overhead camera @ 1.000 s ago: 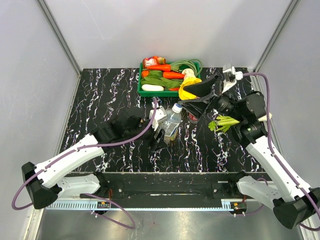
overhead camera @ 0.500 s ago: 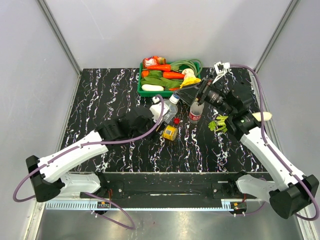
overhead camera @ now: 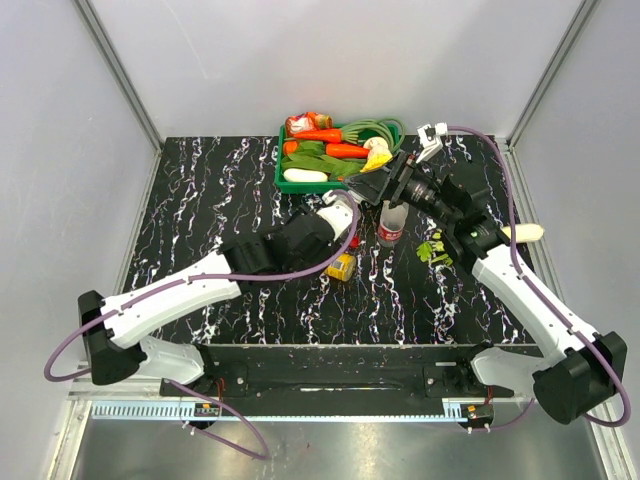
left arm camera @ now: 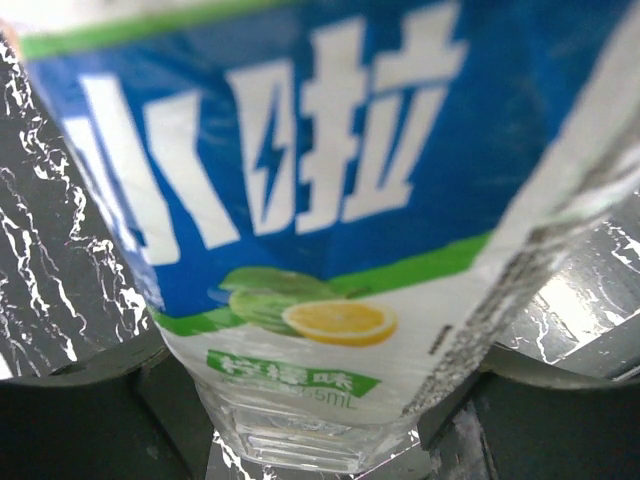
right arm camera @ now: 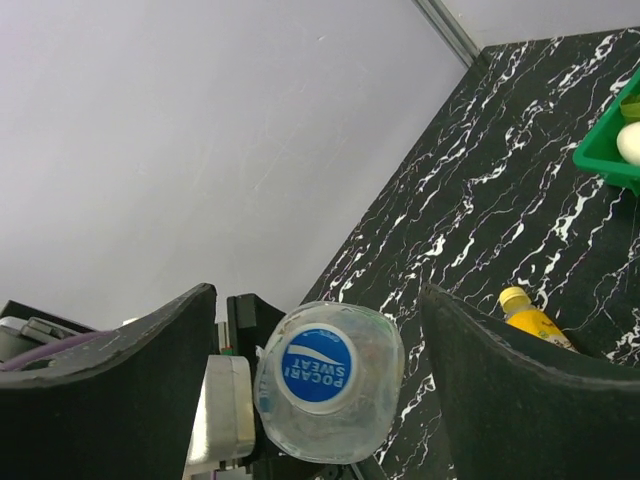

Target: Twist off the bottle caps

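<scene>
Blue round plastic screw cap (right arm camera: pixel 315 367) sits on the clear plastic bottle with a blue label (left arm camera: pixel 300 200). It faces straight into the right claw (overhead camera: pixel 370 188), between its wide-spread jaws and touching neither. The left claw (overhead camera: pixel 343 210) is clamped round the bottle's body, holding it tilted toward the right claw. Two likely troubles: closing too deep would pinch the bottle's shoulder instead of the cap, and the smooth label may slip and spin inside the left claw once twisting begins.
</scene>
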Available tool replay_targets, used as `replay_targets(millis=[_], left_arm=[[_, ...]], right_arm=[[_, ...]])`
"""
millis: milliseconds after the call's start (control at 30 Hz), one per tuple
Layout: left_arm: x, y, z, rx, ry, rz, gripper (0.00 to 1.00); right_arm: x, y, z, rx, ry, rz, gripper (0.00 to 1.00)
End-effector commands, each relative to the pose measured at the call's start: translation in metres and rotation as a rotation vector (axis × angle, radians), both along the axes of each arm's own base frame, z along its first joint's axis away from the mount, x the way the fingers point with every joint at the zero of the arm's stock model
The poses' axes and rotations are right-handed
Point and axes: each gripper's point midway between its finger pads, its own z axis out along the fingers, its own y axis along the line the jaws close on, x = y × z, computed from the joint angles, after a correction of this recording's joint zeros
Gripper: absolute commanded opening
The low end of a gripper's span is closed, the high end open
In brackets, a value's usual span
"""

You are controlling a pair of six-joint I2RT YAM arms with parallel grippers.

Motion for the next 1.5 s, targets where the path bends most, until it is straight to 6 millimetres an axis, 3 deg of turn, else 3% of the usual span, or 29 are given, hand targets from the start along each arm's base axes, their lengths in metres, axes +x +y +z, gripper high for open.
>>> replay_targets(millis=[0, 467, 767, 1000, 1333, 1467], left_arm=[[0.011, 0.004, 0.019, 0.004, -0.066, 0.074, 0.62], [0.013, -0.003, 0.021, -0.01, -0.06, 0.073, 0.63], [0.014, -0.005, 0.016, 0.008, -0.052, 0.064, 0.63], [0.012, -0.009, 0.01, 0.007, -0.032, 0.055, 0.65], [-0.003, -0.028, 0.011, -0.179, 0.077, -0.069, 0.66], [-0.013, -0.032, 0.013, -0.271, 0.135, -0.15, 0.66]], right_arm=[[-0.001, 0.002, 0.022, 0.05, -0.034, 0.02, 0.85], [0.001, 0.006, 0.008, 0.041, 0.001, 0.037, 0.64], [-0.001, 0.005, 0.012, 0.047, -0.011, 0.037, 0.47], [-0.003, 0.007, 0.009, 0.031, -0.022, 0.058, 0.23], [-0.01, 0.003, 0.008, -0.01, -0.103, 0.061, 0.0], [-0.017, 0.001, 0.013, -0.03, -0.16, 0.072, 0.0]])
